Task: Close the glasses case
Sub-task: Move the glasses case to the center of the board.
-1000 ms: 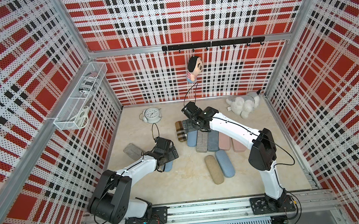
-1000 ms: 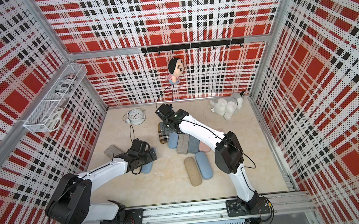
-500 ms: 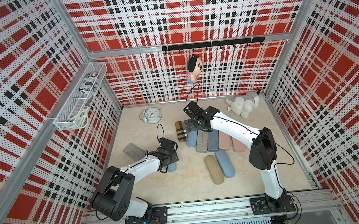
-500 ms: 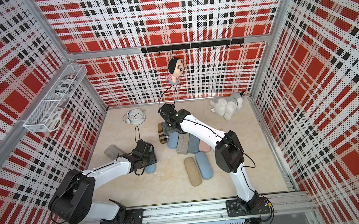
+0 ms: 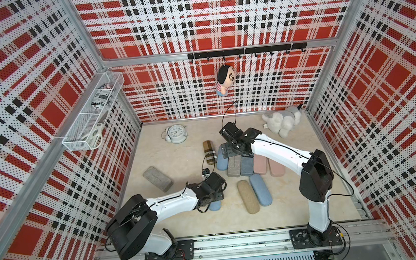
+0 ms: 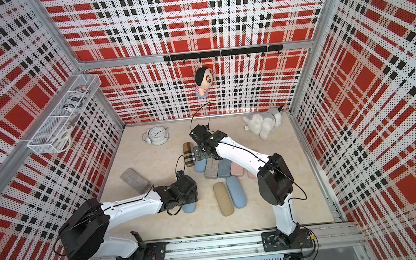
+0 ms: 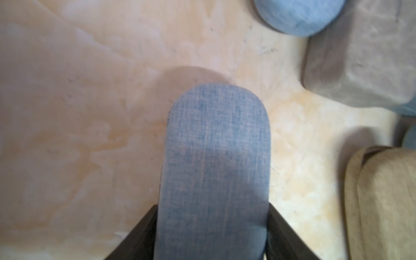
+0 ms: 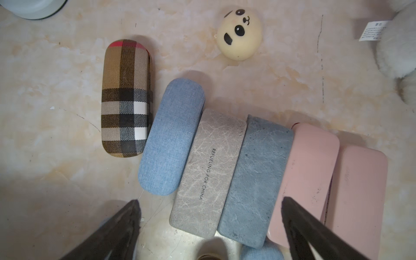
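Grip is what changes here: 1 second ago the left gripper [image 7: 212,209] stood wide above the blue case [image 7: 216,146], and now its jaws are clenched on it. Its 2 black fingers [image 7: 144,234] press against the case's long sides. Over that same second the left wrist has drawn toward the near edge of the table [image 5: 179,164] and settled low over the case. In both top views only the case's rounded near end [image 5: 215,206] pokes out from under the wrist.

For the task, this looks like the move from reaching to acting. The case is now pinned, so it can be squeezed shut or steadied. Whether this sideways pinch alone brings the lid down is doubtful, and I cannot tell.

The right gripper [image 8: 210,201] has barely shifted. Its jaws are spread wide and hold nothing as it hangs over the row of cases [image 8: 209,171] at the far middle of the table.

The blue case lies flat at the near left-centre of the table, well apart from that row and near the tan case [image 5: 248,196]. It is a long oval in woven denim-blue cloth, with its broad top face unbroken. A thin dark line shows along 1 edge near the rounded tip. It may be the seam, but the view is too soft to say whether it is fully shut.
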`<control>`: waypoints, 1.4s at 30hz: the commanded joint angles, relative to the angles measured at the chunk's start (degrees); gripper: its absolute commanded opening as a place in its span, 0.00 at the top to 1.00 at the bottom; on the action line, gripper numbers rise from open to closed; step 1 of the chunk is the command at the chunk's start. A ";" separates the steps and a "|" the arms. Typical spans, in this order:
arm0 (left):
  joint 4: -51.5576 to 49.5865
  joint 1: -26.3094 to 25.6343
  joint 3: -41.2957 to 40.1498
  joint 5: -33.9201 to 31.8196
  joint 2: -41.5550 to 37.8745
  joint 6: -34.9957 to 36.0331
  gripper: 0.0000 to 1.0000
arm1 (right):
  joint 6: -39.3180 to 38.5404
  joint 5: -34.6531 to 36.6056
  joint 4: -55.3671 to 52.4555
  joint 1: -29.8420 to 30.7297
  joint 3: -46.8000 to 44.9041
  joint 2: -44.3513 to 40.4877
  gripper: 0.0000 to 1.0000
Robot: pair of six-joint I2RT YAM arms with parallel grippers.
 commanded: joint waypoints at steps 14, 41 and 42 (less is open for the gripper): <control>3.07 -14.62 13.05 -4.98 14.04 -14.00 0.33 | -0.76 1.83 3.21 -7.63 -13.72 -17.21 0.00; -3.32 -6.14 15.25 -10.95 5.47 -6.61 0.04 | -3.22 -5.07 5.30 -7.87 -13.71 -15.42 0.00; -3.41 -4.50 14.87 -11.02 3.93 -5.59 0.03 | -4.45 -5.70 5.20 -7.24 -12.17 -13.92 0.00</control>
